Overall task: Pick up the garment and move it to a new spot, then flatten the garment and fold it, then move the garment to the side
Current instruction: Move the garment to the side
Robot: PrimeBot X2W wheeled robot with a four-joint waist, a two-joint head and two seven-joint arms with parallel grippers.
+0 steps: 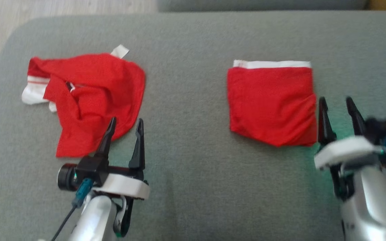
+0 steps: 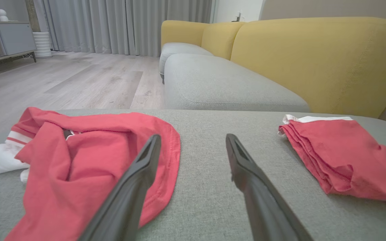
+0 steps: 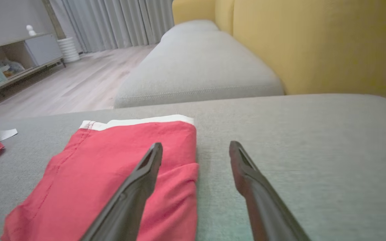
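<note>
Okay, left jaws and right jaws both wide, empty; crumpled garment (image 1: 92, 97) at my left, folded garment (image 1: 271, 103) just beside my right on the cushion (image 1: 193, 40), so a careless swing could snag and unfold it.

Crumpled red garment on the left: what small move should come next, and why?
Probably lower the left gripper onto the near edge of the crumpled garment and close. Its fingers are open at that hem, and the folded garment lies neat beside the open, empty right gripper, so that one looks finished.
</note>
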